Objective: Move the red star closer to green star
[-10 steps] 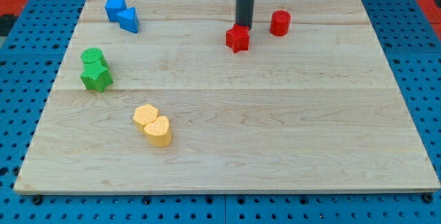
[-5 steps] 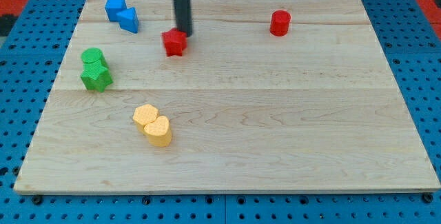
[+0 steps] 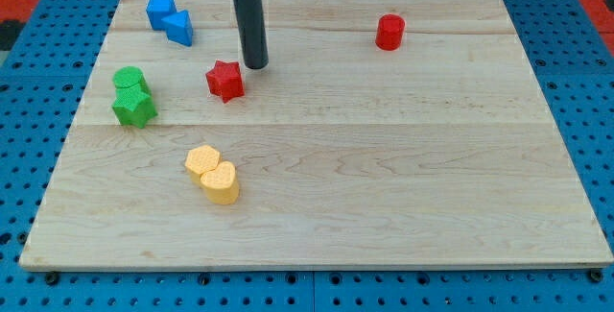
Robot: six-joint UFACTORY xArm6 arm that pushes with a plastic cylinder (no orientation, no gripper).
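Observation:
The red star (image 3: 225,81) lies on the wooden board (image 3: 384,158), left of centre in the upper half. The green star (image 3: 133,109) lies near the board's left edge, touching a green cylinder (image 3: 129,81) just above it. My tip (image 3: 255,64) rests on the board just up and to the right of the red star, a small gap apart from it. The red star is well to the right of the green star.
Two blue blocks (image 3: 170,19) sit touching at the upper left. A red cylinder (image 3: 389,33) stands at the upper right. Two yellow blocks (image 3: 212,174) lie touching at the lower left. Blue pegboard surrounds the board.
The red star has slid far to the left and slightly down, pushed by my tip. My tip moved left with it and now stands a little apart from it.

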